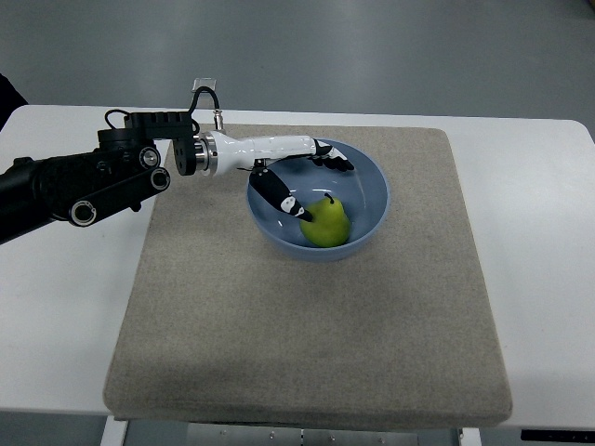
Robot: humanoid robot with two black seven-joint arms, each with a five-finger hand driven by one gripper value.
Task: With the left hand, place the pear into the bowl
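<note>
The pear (pixel 327 223) lies inside the blue bowl (pixel 372 181), on the mat (pixel 279 325) toward the counter's (pixel 539 232) far edge. The left hand (pixel 302 181) hangs over the bowl, fingers spread, thumb beside the fruit. Placement looks done; next, lifting clear without nudging the bowl.

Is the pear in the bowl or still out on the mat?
In. The pear lies inside the blue bowl, with the left robot hand open above it.
</note>
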